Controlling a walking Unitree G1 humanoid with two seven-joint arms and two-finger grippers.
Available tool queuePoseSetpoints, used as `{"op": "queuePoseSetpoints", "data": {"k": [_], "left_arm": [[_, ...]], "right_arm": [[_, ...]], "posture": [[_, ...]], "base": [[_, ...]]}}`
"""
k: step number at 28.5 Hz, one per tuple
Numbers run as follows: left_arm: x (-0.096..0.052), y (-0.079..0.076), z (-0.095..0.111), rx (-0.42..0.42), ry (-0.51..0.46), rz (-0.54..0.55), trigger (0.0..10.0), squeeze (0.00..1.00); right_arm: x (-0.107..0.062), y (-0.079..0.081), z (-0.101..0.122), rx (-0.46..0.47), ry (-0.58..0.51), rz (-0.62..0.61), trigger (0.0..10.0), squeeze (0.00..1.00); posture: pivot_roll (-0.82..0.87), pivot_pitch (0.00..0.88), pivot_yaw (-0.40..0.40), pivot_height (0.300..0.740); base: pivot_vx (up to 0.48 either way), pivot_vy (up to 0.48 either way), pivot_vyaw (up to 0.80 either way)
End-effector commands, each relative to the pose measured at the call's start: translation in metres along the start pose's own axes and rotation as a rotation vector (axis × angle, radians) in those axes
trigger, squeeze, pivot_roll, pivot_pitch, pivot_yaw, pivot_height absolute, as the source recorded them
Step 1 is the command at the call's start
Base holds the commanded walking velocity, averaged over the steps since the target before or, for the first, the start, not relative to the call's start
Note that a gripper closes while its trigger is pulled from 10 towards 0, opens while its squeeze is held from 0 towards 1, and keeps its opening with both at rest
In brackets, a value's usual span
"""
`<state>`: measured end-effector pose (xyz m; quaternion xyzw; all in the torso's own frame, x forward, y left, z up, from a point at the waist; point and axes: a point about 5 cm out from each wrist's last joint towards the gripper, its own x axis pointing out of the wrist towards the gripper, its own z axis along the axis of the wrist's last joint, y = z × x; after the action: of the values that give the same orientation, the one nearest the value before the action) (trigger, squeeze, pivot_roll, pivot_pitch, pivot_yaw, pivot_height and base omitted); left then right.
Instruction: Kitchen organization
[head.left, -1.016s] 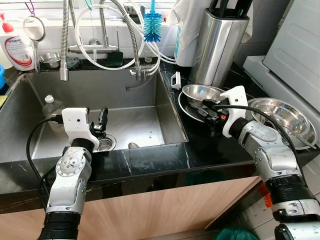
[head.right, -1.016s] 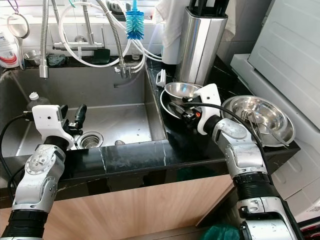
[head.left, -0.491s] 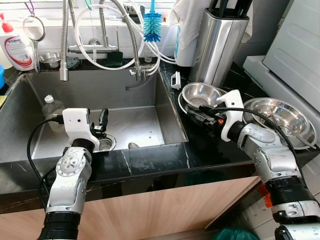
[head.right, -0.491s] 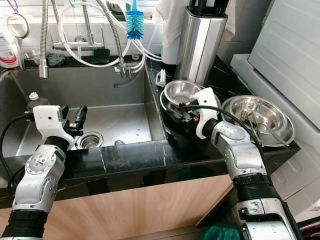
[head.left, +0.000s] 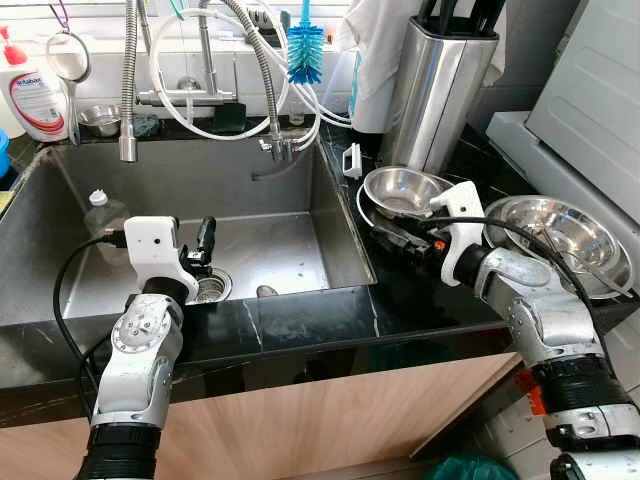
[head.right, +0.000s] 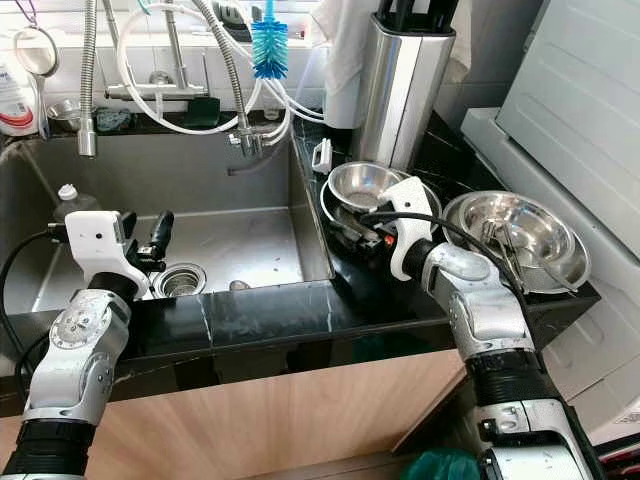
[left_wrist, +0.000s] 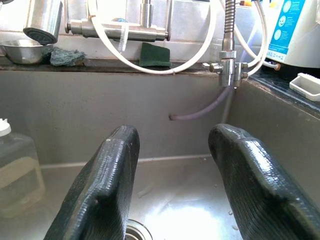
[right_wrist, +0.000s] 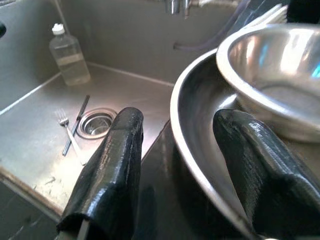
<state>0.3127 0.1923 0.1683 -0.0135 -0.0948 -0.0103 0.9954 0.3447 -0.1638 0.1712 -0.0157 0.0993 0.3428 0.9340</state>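
My right gripper (right_wrist: 180, 185) has crept leftward along the black marble counter (head.left: 330, 310) over the past second, and its two black fingers, spread wide apart, now bracket the near rim of the shallow stainless-steel pan (right_wrist: 200, 150) beside the sink. A second ago the gripper sat further back, near the large steel bowl of utensils (head.left: 565, 235) at the counter's right end; half a second ago it was partway across. A small round stainless-steel bowl (head.left: 400, 188) rests inside the pan, between the tall brushed-steel utensil holder (head.left: 440, 85) and the sink's edge.

I judge this as the approach to a grasp on the pan's rim: one finger is outside the rim, the other over its inner wall, nothing gripped yet. Closing here would probably pinch the rim, but the nested bowl could slide if the pan is lifted at a tilt.

My left gripper (left_wrist: 175, 185) has not moved; it hovers over the stainless-steel sink basin (head.left: 270, 250), fingers parted and empty, just above the round drain strainer (head.left: 210, 290). A fork (right_wrist: 67, 132) and a dark chopstick-like utensil (right_wrist: 76, 125) lie beside the drain, and a clear plastic bottle with a white cap (head.left: 103, 215) stands in the basin's far left corner.
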Motion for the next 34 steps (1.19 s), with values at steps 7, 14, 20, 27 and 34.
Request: {"op": "queuePoseSetpoints", "data": {"k": [7,14,20,27,34], "left_arm": [[0.002,-0.001,0.005,-0.002,-0.008,-0.009,10.0,0.00],[0.001,-0.001,0.004,-0.005,-0.002,-0.013,10.0,0.00],[0.001,-0.002,0.004,-0.005,-0.001,-0.015,10.0,0.00],[0.001,-0.002,0.004,-0.005,-0.001,-0.015,10.0,0.00],[0.001,-0.002,0.003,-0.013,-0.003,-0.012,10.0,0.00]], "right_arm": [[-0.002,0.002,-0.002,-0.014,0.031,0.011,10.0,0.00],[-0.002,0.004,0.002,-0.012,0.020,0.020,10.0,0.00],[-0.002,0.009,0.010,-0.020,-0.002,0.052,10.0,0.00],[-0.004,0.017,0.023,-0.047,-0.035,0.093,10.0,0.00],[-0.006,0.015,0.026,-0.073,-0.044,0.059,10.0,0.00]], "posture": [[0.05,0.006,-0.047,0.740],[0.05,0.009,-0.046,0.740],[0.05,0.009,-0.047,0.740],[0.05,0.006,-0.047,0.740],[0.05,0.000,-0.046,0.740]], "base": [[0.000,0.000,0.00],[0.000,0.000,0.00],[0.000,0.000,0.00],[0.000,0.000,0.00],[0.000,0.000,0.00]]}}
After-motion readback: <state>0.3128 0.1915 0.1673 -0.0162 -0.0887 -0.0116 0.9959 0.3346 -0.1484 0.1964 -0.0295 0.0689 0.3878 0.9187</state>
